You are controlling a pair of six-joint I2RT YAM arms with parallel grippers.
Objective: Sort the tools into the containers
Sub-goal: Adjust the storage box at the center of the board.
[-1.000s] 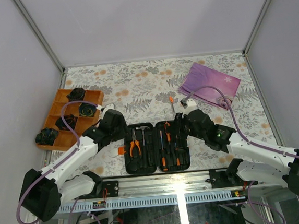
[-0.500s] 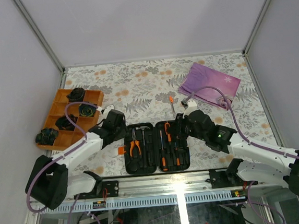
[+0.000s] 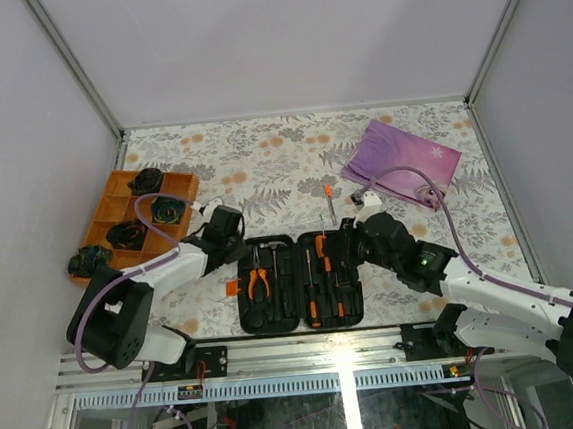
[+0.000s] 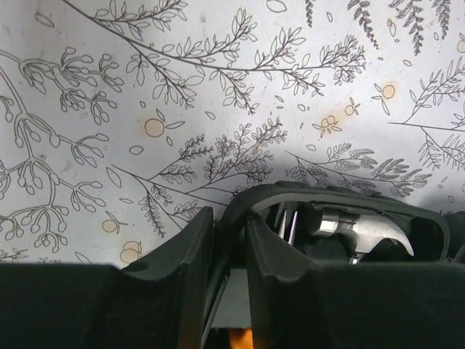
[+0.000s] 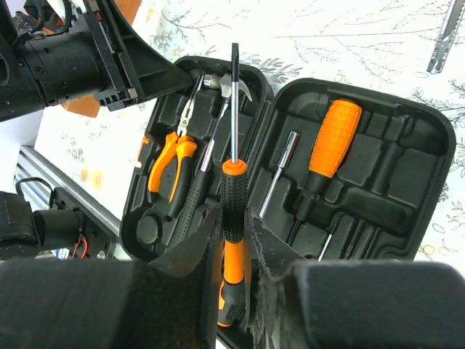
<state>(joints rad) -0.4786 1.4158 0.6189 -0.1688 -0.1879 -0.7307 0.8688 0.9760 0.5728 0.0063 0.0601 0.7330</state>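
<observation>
The screwdriver (image 5: 234,190) looks light and stiff, well clenched by the right fingers (image 5: 195,247) at its ribbed handle; the left fingers (image 4: 182,254) pinch the tool case (image 4: 330,194) rim.

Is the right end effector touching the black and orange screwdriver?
Touching. The right wrist view shows the right end effector with its fingers pressed against both sides of the screwdriver handle, no gap showing.

Bright, even light is seen; glare is caught on the hammer head (image 4: 357,231), soft shadow cast just beyond it.
</observation>
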